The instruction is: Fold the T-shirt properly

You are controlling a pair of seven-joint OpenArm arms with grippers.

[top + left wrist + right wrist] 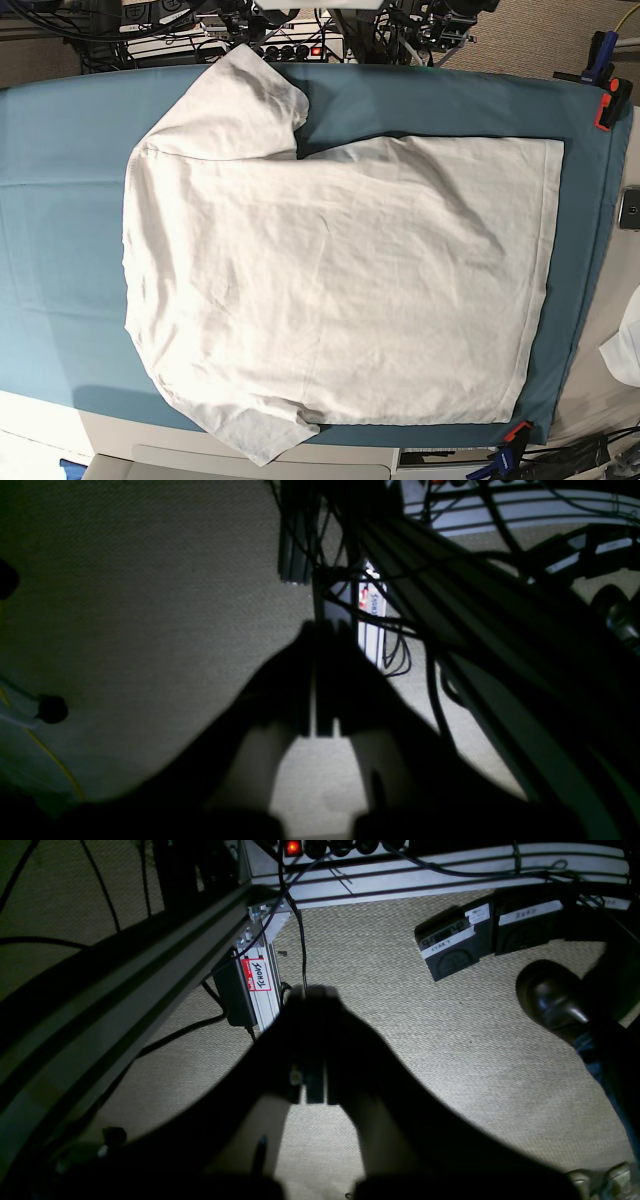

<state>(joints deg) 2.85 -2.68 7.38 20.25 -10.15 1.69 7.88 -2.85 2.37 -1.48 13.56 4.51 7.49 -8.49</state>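
T-shirt (340, 290) lies spread flat on the teal table cover (60, 250), unfolded, wrinkled, filling most of the cloth. Collar end toward the base view's left, hem along the right edge. One sleeve (235, 105) splays toward the far side of the table, the other (255, 430) reaches the near edge. No fold made yet; by the look of it the job stands at its very start. Neither arm is over the table in the base view. Both wrist cameras look down past the table frame at carpet (400, 1015), so the arms appear parked low and off to the back. Left gripper (320, 730): dark silhouette, jaws pressed together with only a sliver of light between, nothing in them. Right gripper (315, 1090): same, clenched and empty. Under the right one: aluminium frame rail (125, 980), a labelled power brick (235, 990), foot pedals (452, 947), and someone's dark shoe (550, 997) on the floor. Orange clamps (608, 105) pin the cover at the corners. Judgement on the next move: both arms must rise over the table, part their jaws, and take hold of the shirt, likely a sleeve or a long edge, to bring one side in over the body. The fabric is thin and limp; a pinch would have to catch the top layer cleanly.
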